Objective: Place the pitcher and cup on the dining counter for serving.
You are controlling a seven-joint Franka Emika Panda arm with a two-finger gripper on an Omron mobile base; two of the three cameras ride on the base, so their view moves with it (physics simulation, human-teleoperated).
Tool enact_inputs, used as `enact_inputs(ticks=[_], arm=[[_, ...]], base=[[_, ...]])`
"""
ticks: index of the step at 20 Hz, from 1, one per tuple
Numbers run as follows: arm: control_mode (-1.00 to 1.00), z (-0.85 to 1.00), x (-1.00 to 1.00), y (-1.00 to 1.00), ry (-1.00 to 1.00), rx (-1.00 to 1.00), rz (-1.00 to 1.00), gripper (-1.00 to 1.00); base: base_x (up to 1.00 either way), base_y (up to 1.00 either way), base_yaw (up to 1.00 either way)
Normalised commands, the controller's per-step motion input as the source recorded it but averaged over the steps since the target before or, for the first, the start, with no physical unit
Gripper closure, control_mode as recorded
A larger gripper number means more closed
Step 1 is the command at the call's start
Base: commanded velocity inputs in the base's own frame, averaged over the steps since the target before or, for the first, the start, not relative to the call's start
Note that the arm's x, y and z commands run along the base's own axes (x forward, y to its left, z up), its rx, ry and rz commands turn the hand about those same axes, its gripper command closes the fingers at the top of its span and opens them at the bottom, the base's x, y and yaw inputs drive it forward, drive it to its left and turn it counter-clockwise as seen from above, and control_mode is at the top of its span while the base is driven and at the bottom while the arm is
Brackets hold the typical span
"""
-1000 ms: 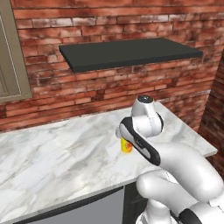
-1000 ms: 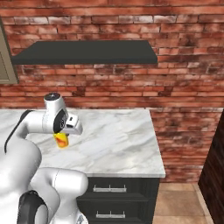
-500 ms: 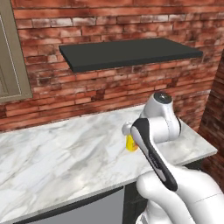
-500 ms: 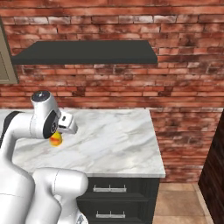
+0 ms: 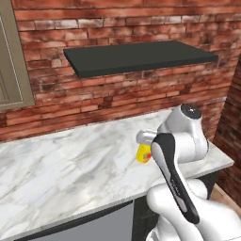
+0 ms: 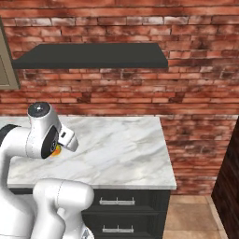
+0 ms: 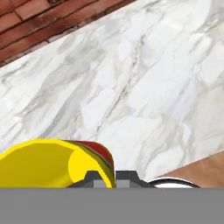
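The cup [image 7: 48, 164] is a small yellow tumbler with a red mark on its side, and it sits low and left in the hand view, over the marble. My gripper [image 7: 110, 178] is shut on the cup's wall, one dark fingertip inside the rim and one outside. From the left base view the cup [image 5: 143, 153] peeks out beside my forearm, close above the worktop [image 5: 70, 164]. A sliver of the cup [image 6: 57, 149] shows under my hand in the right base view. The pitcher and the dining counter are out of view.
A black shelf [image 5: 136, 55] hangs on the brick wall above the marble worktop [image 6: 126, 149]. A pale cabinet door [image 5: 9, 56] stands at the left. The worktop ends at the right [image 6: 170, 172], with dark drawers [image 6: 116, 201] below and tiled floor [image 6: 191, 214] beyond.
My arm has swung round with the cup in its grip. The cup has shifted slightly right in the left base view and left in the right base view. The views have not shifted.
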Motion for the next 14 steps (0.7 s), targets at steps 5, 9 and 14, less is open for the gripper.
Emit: enact_inputs(ticks=[5,9,14], arm=[[-1.0,0.15,-0.44,-0.18,-0.12,0.01,0.22,1.0],[-1.0,0.02,-0.59,-0.19,-0.12,0.0,0.72,1.0],[-1.0,0.0,-0.34,-0.1,-0.12,0.0,0.83,1.0]], base=[[0.0,0.0,0.0],[0.0,0.0,0.0],[0.0,0.0,0.0]])
